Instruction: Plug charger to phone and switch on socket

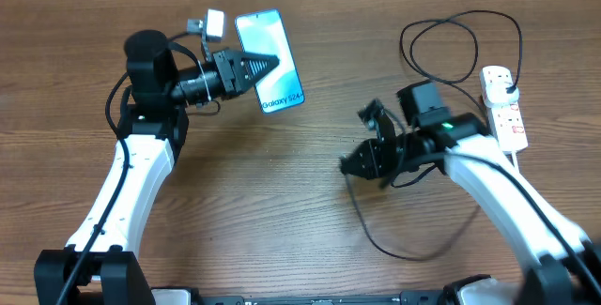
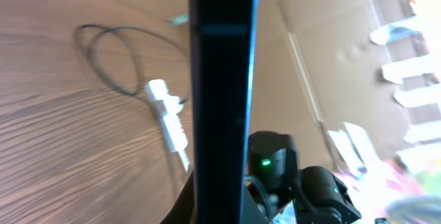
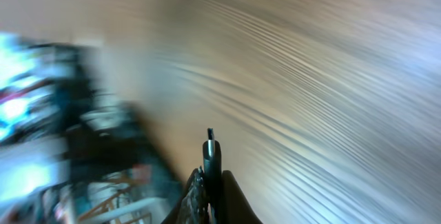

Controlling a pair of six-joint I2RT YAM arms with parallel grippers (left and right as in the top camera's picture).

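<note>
**Left gripper with phone, right gripper with charger end, socket at right edge**

Left gripper [image 1: 268, 64]: fingers closed on the phone [image 1: 263, 33], gripping it across its face near the middle of its length.

Phone: slim rectangle with black edges and a light blue-teal screen. "Galaxy S24" is printed near the end that points toward the front edge of the table [image 1: 282, 211]. It sits left of centre, toward the back edge, slightly skewed. The left wrist view shows it edge-on [image 2: 220, 79] as a narrow dark vertical bar, but it is held roughly flat, screen up, clear of the table.

Right gripper [image 1: 349, 164]: right of centre, well apart from the phone, closed on the charger [image 1: 404, 256]. In the blurred right wrist view the connector tip [image 3: 210, 145] stands out as a thin dark stub just past the closed fingers.

Charger: long thin black cable. One slack curve runs from the right gripper toward the front edge; a second loop lies near the back right corner.

Socket [image 1: 504, 106]: white elongated strip with red switches, lying along the right edge. A white plug sits in the outlet at its far end. It is also visible in the left wrist view [image 2: 169, 117].
</note>
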